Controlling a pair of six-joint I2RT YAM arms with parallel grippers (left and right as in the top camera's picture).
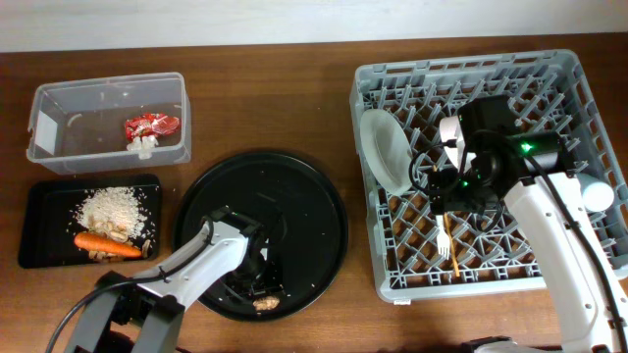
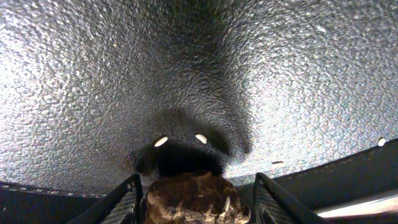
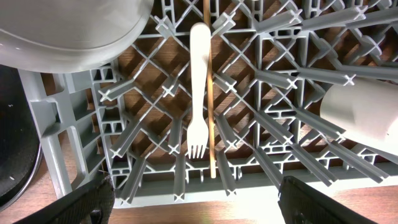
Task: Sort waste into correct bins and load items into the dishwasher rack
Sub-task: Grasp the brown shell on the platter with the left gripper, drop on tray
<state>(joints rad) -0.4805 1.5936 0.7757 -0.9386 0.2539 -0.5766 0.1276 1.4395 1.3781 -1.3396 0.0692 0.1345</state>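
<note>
My left gripper (image 1: 259, 286) is low over the large round black tray (image 1: 314, 196), closing on the small brown lump (image 1: 265, 304). In the left wrist view the lump (image 2: 193, 199) fills the gap between my fingers (image 2: 196, 177). The red wrapper (image 1: 150, 126) lies in the clear tub (image 1: 59, 98). Rice (image 1: 113, 208) and the carrot (image 1: 106, 243) lie in the black rectangular tray (image 1: 39, 221). My right gripper (image 1: 446, 196) is open over the grey rack (image 1: 392, 279), above the white fork (image 3: 198, 93) and a chopstick (image 3: 209, 93).
In the rack a white plate (image 1: 383, 147) stands on edge at the left, a small white cup (image 1: 451, 130) is by my right wrist, and a pale cup (image 1: 596, 191) lies at the right. A few rice grains (image 2: 200, 138) dot the round tray.
</note>
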